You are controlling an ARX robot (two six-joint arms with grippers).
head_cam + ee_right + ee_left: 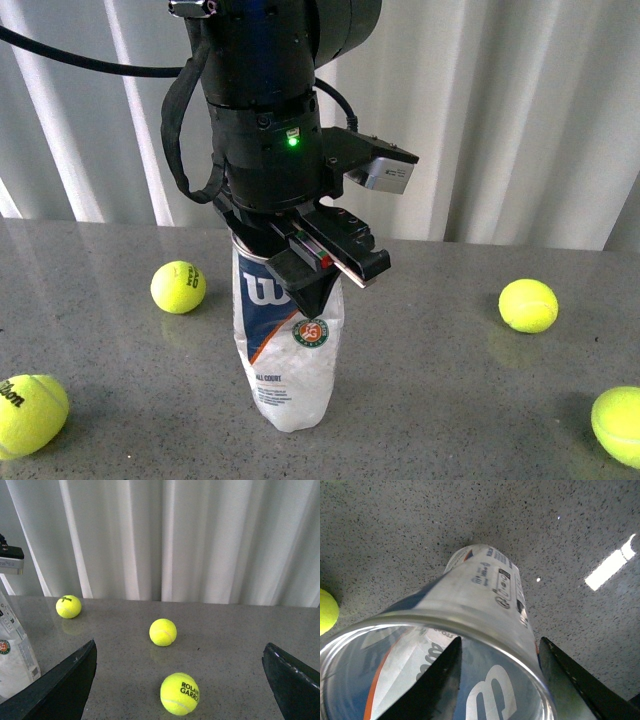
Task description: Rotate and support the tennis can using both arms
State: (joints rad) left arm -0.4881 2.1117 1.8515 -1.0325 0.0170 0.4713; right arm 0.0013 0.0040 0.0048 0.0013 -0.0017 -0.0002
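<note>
Left gripper (500,682) pinches the rim wall of the tennis can (290,350), one black finger inside and one outside. Right gripper (180,647) is spread wide, holding nothing. One can, a clear plastic cylinder, stands on the grey speckled table (440,380). Front view counts four fuzzy tennis balls (178,287); right wrist view shows only three.

The table (450,380) has a grey, speckled, stone-like top with a slight gloss. A white pleated curtain (520,100) hangs at 12 o'clock, behind the table's far edge, and spans the full width of the front view. A bright rectangular light reflection (610,570) shows on the table surface. Lighting is even and diffuse.
</note>
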